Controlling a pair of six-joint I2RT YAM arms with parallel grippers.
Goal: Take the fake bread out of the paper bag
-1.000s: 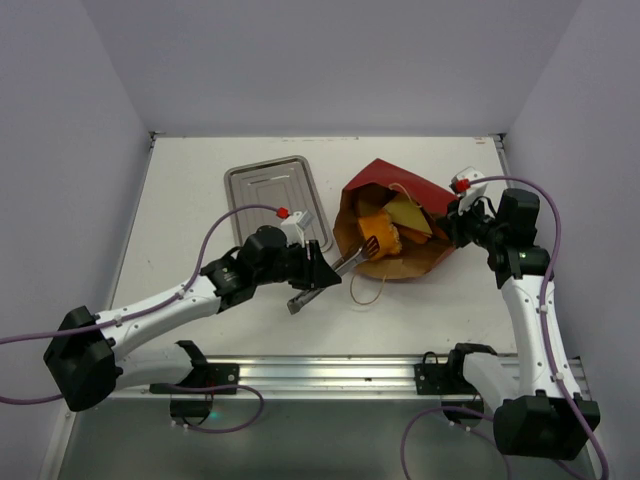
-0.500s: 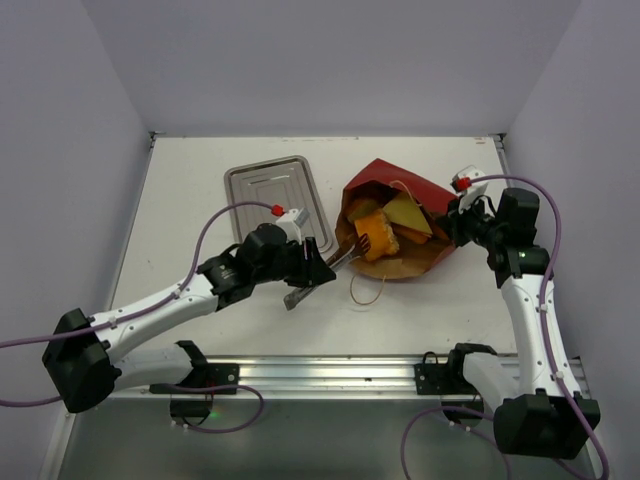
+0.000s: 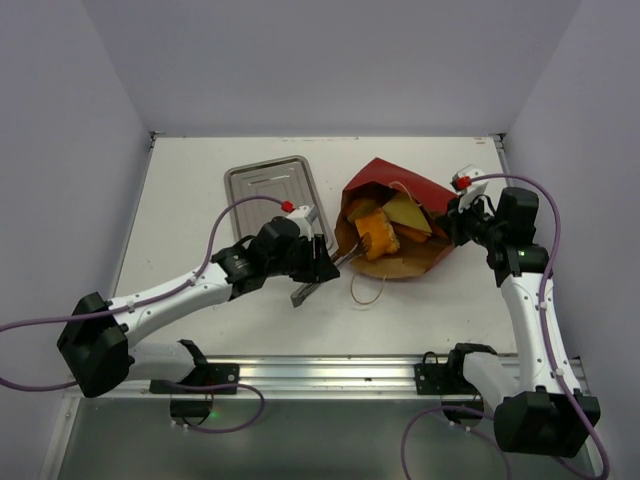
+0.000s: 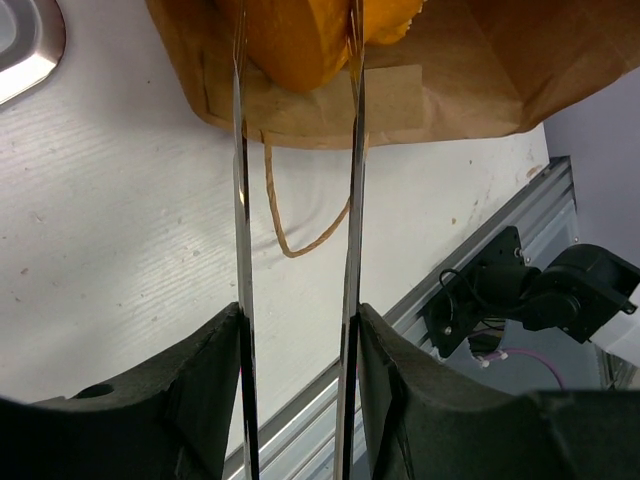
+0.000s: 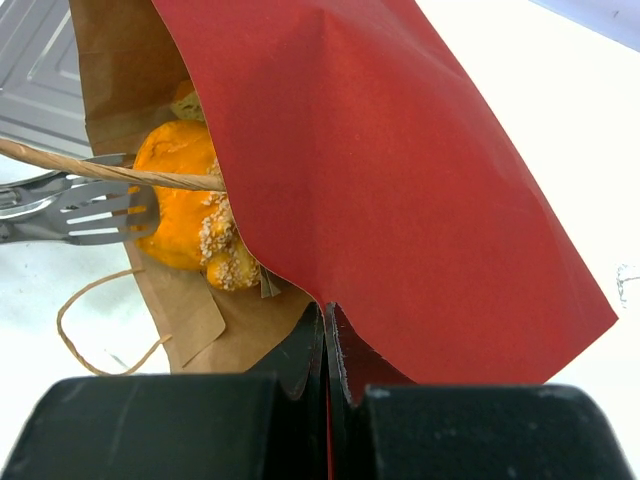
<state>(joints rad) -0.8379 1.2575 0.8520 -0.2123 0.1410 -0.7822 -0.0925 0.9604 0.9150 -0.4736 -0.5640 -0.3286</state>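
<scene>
Left pincer [image 4: 297, 340]: clenched on tongs [image 4: 240, 200], blades around bun [image 4: 295, 40].
Right pincer [image 5: 327, 335]: grasping bag [image 5: 400, 180].
Advice: pull slowly toward counter [image 3: 200, 200] left edge.

**Bench: a tray and a toppled bag**

The white bench [image 3: 190, 200] carries two things. A silver metal tray [image 3: 270, 190] lies flat at about 11 o'clock from the bench's middle. Near it, at about 2 o'clock, the red paper bag [image 3: 385, 178] lies on its side, mouth toward 7 o'clock. One thin loop handle [image 3: 365, 292] trails onto the bench at 5 o'clock.
</scene>
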